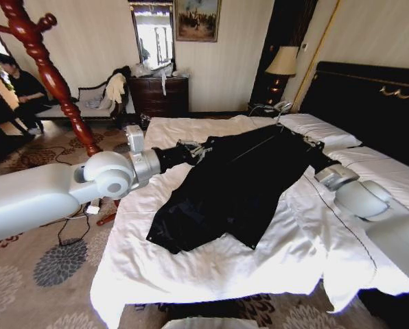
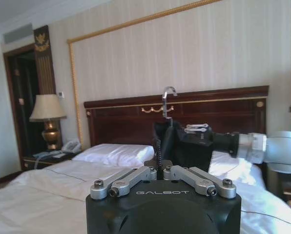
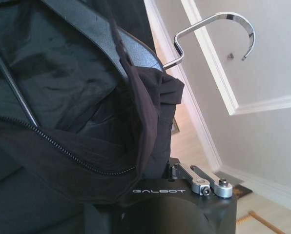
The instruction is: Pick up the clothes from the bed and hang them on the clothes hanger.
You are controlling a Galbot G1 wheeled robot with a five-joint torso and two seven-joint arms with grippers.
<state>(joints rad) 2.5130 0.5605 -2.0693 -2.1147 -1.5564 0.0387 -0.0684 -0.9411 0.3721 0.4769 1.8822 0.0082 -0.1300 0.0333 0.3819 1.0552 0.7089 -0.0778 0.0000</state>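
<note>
The black jacket [image 1: 235, 185] is held up above the bed [image 1: 211, 267], its long axis running from the collar near the pillows down toward the foot. The left claw [image 1: 191, 151] sits clenched on one shoulder, and the right claw [image 1: 313, 147] grasps the other near the wire hook [image 3: 218, 34]. The coat stand [image 1: 50, 75] rises on the robot's left, nearer the left arm.

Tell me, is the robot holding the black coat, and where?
Both grippers hold the black coat up above the bed: left gripper shut at one shoulder; right gripper at the collar, grip hidden.
</note>
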